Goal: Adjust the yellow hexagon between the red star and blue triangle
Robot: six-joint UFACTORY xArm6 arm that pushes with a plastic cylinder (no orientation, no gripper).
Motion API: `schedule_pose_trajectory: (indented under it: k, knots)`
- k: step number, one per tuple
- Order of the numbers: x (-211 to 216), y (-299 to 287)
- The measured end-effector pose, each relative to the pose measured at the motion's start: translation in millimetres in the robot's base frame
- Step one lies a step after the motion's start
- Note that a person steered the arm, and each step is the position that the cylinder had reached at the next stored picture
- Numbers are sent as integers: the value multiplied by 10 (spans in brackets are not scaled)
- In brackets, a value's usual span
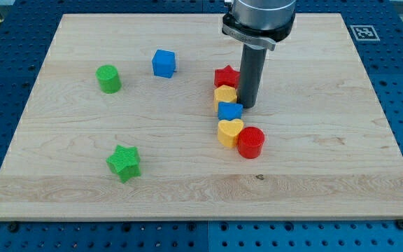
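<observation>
The yellow hexagon (224, 94) sits between the red star (225, 75) above it and the blue triangle (229, 110) below it, all three touching in a column near the board's middle. My tip (247, 105) is down on the board just right of the yellow hexagon and the blue triangle, very close to or touching them. The rod hides part of the red star's right side.
A yellow heart (229, 131) and a red cylinder (251, 142) lie just below the blue triangle. A blue cube (164, 63) and a green cylinder (108, 78) sit at the upper left. A green star (124, 163) lies at the lower left. The wooden board (327, 175) ends on blue pegboard.
</observation>
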State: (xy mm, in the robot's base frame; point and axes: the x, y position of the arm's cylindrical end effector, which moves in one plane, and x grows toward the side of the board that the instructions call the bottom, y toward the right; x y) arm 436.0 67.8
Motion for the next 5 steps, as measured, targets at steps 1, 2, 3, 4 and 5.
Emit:
schedule_pose_trajectory:
  k: [1,2,3,4,5]
  knots:
    - [0,-11]
    - [0,-27]
    - [19,-21]
    - [140,115]
    - [199,255]
